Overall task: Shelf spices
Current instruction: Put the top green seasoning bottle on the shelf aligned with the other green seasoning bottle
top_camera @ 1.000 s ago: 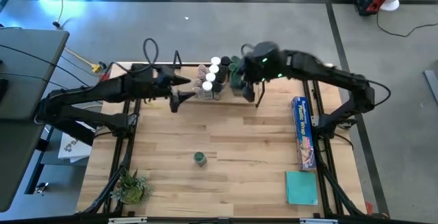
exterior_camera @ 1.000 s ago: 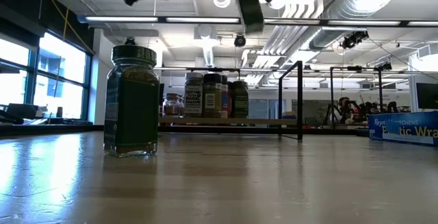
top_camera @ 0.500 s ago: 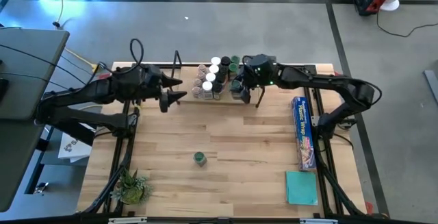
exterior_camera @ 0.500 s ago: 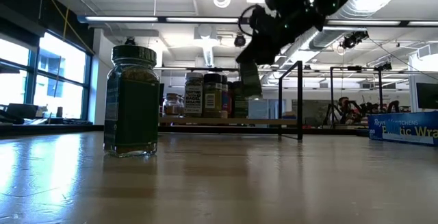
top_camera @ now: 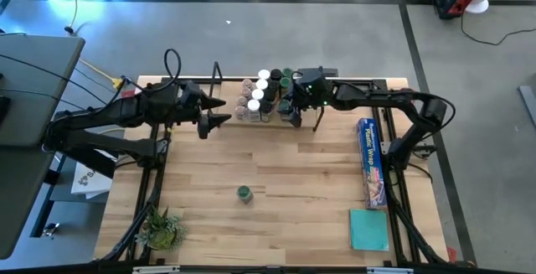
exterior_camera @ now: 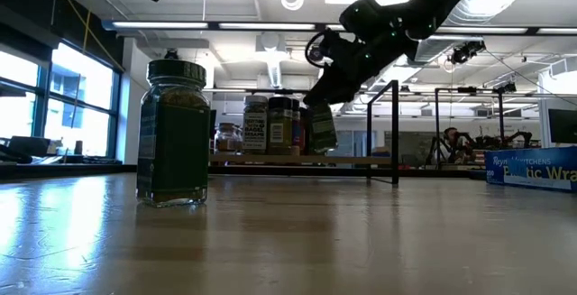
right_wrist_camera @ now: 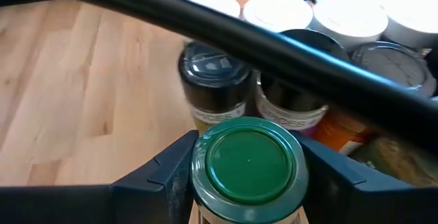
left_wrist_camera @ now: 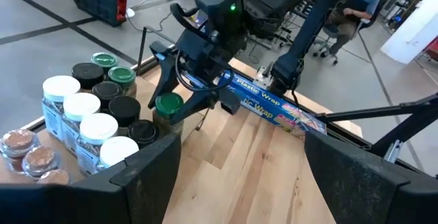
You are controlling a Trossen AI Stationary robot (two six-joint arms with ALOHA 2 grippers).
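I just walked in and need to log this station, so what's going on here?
The robot is putting spice jars on a low wire shelf at the table's far edge. The right pincer grips a green-lidded jar and holds it at the edge of the shelf, next to the jars already standing there. The left pincer hangs open and empty beside the shelf. One more green-lidded jar stands alone mid-table.

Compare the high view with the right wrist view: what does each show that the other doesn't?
Only high: the left gripper open beside the shelf, a lone green-lidded jar mid-table, the blue wrap box. Only right wrist: the wire bar crossing above the jars. Both: the right gripper shut on a green-topped jar by the shelved spices.
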